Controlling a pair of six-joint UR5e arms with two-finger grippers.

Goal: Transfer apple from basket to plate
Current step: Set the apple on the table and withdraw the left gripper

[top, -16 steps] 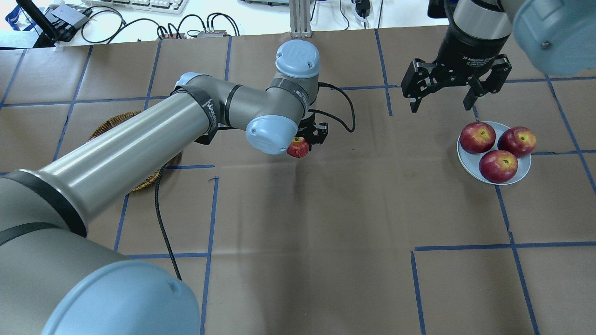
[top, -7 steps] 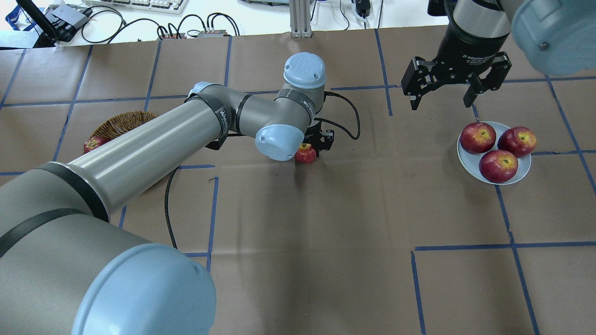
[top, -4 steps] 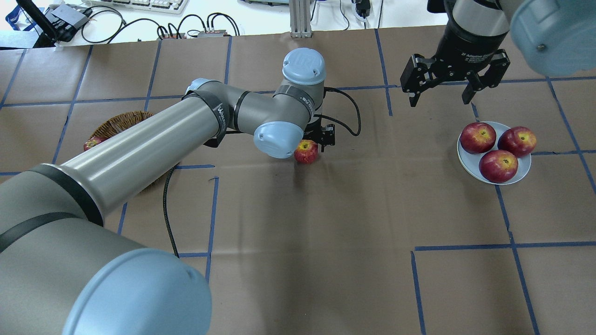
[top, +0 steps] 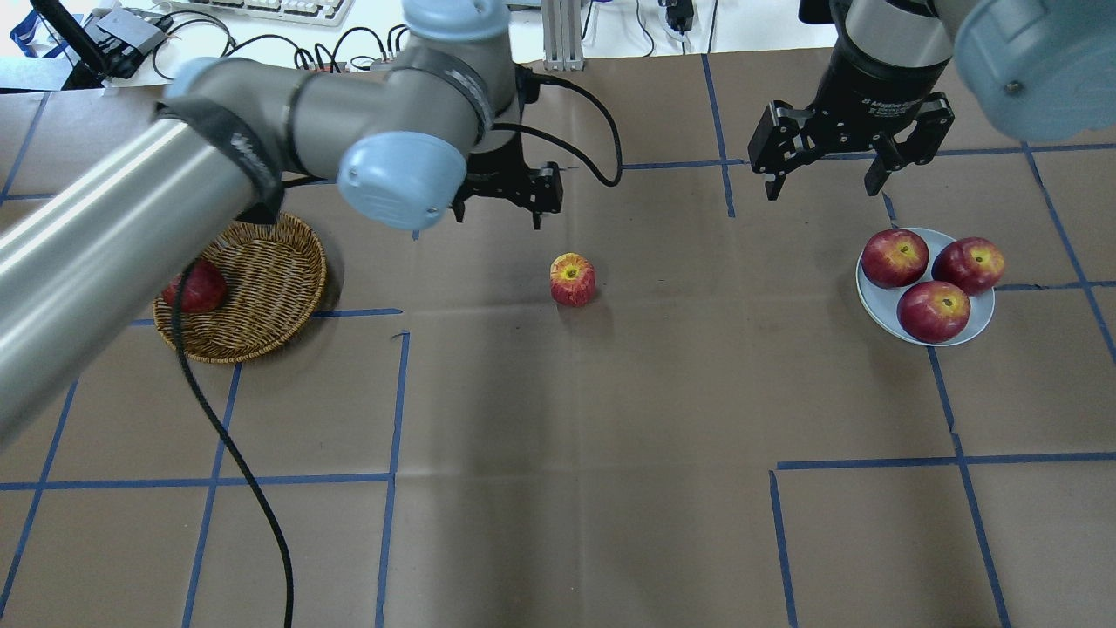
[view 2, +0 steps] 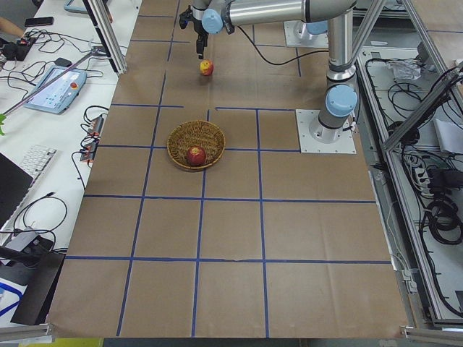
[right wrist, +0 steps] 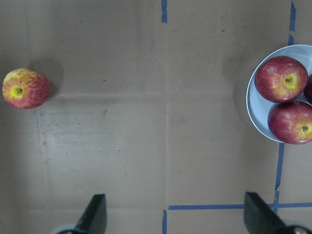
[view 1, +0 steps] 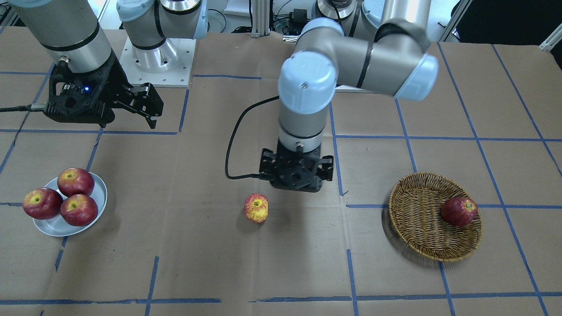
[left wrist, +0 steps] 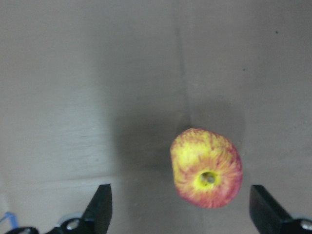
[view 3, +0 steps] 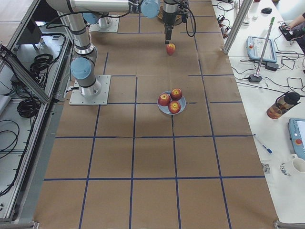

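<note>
So my left end effector (top: pixel 497 209) hangs wide open, holding nothing, high above the apple (top: pixel 573 279), which sits on bare worktop (top: pixel 610 436) about mid-length, well apart from the basket (top: pixel 261 288) toward the left end and the plate (top: pixel 879 307) toward the right, where my right end effector (top: pixel 821 187) hovers open and empty too.

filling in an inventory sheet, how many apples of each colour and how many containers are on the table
dark red apples: 4
yellow-streaked apple: 1
basket: 1
plate: 1
total: 7
</note>
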